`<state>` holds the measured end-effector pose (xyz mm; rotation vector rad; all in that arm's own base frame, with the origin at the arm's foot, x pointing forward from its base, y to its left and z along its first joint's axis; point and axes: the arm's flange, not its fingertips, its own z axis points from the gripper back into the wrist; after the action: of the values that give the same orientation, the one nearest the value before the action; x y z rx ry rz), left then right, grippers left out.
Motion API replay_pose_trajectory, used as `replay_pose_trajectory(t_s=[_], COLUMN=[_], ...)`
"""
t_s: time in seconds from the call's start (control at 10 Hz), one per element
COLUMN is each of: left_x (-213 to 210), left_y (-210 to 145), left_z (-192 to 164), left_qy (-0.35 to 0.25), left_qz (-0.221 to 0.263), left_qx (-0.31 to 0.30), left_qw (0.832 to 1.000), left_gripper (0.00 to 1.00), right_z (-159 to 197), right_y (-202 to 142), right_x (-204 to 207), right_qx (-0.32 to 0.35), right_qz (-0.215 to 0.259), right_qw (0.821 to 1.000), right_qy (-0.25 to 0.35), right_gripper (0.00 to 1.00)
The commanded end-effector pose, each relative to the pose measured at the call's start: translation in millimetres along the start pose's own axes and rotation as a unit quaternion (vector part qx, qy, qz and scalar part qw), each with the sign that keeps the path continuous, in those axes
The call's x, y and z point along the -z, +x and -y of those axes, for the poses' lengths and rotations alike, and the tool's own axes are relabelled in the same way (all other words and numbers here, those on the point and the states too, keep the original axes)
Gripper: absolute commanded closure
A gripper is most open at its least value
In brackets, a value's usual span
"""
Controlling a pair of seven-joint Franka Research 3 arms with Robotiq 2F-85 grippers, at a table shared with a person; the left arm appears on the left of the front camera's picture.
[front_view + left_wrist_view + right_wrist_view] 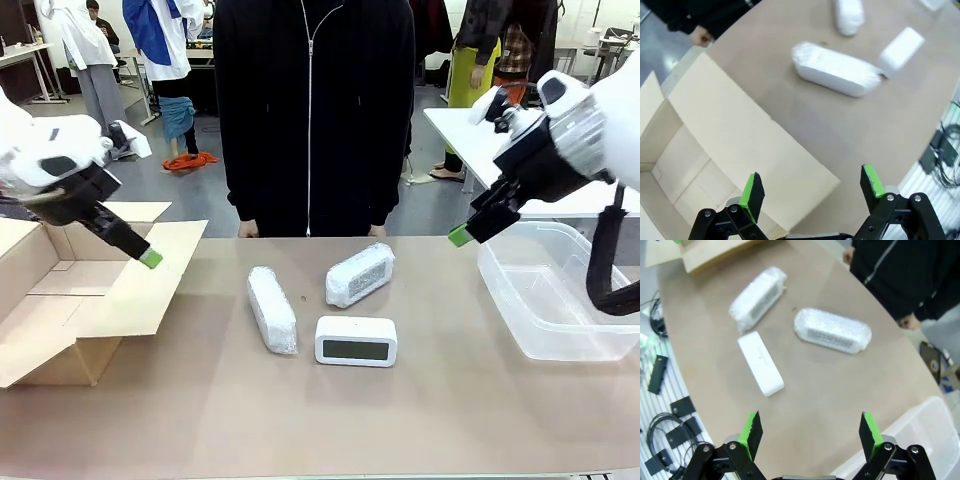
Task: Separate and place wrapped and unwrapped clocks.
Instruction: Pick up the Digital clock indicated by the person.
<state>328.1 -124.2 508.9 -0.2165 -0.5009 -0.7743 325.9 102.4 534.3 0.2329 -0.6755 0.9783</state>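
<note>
Near wrapped clock [272, 310], far wrapped clock [360, 274] and bare clock [356, 341] sat close together mid-tabletop [300, 420], none sorted yet. Left claw [811, 185] hung empty, jaws apart, over cardboard box [140, 290]. Right claw [811, 427] was likewise empty near clear bin [560, 330]. These were probably the two drop spots. The surface was plain brown. Person [310, 120] stood opposite, with a busy workshop behind.

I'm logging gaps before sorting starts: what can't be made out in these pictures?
- Front view: bubble wrap veils what the two wrapped bundles hold.
- Front view: the white digital clock has a dark screen, no digits readable.
- Front view: cardboard box cut by the left edge, clear plastic bin by the right.
- Left wrist view: that clock is blurred.
</note>
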Motion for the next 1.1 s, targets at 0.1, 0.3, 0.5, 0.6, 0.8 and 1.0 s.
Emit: replay_pose_trajectory(t_s=[0.1, 0.3, 0.5, 0.6, 0.8, 1.0], left_x=[-17, -29, -37, -38, -45, -49], left_y=[-27, -30, -29, -29, -29, -31], left_z=[5, 12, 18, 22, 30, 40], left_qy=[-0.034, -0.024, -0.023, -0.025, -0.042, -0.033], left_qz=[0.017, 0.053, 0.081, 0.083, 0.100, 0.105], left_qx=[0.058, 0.069, 0.076, 0.088, 0.107, 0.125], left_qw=[0.998, 0.996, 0.994, 0.992, 0.988, 0.986], left_gripper=[0.00, 0.00, 0.00, 0.00, 0.00, 0.00], right_z=[-33, -44, -46, -44, -43, -45], right_y=[-38, -43, -45, -48, -51, -52], right_x=[-15, -26, -29, -29, -28, -25], right_qx=[-0.040, -0.065, -0.074, -0.069, -0.080, -0.098], right_qz=[0.061, 0.051, 0.052, 0.052, 0.053, 0.054], right_qw=[0.997, 0.995, 0.994, 0.995, 0.994, 0.993], right_qy=[0.040, 0.054, 0.056, 0.055, 0.053, 0.033], right_gripper=[0.00, 0.00, 0.00, 0.00, 0.00, 0.00])
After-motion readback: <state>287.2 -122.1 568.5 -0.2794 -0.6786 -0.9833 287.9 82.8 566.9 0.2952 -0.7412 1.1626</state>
